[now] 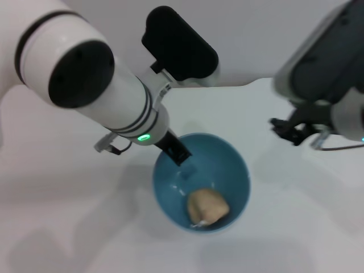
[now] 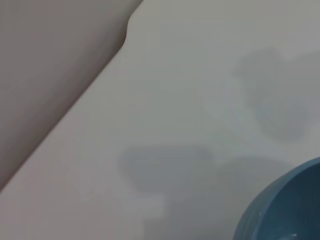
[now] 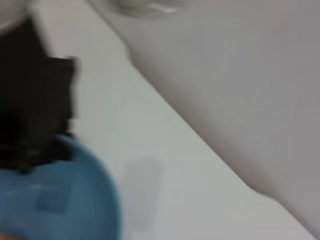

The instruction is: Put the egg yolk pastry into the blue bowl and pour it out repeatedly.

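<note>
Above the white tabletop (image 1: 68, 187), the small tan egg yolk pastry (image 1: 207, 206) rests inside the glossy light-blue bowl (image 1: 233, 165), whose far rim the left gripper (image 1: 177, 152) pinches; a loose pinch could let the bowl slip. The right gripper (image 1: 296, 132) hovers apart, jaws unclear.

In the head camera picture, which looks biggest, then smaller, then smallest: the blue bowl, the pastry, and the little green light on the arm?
1. Blue bowl
2. Pastry, lying inside the bowl
3. Green light on the left arm, nearer the camera yet plainly smallest

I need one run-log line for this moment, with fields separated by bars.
egg yolk pastry inside blue bowl | left pincer at bowl's rim | right pincer apart, to the right | bowl above white table
</note>
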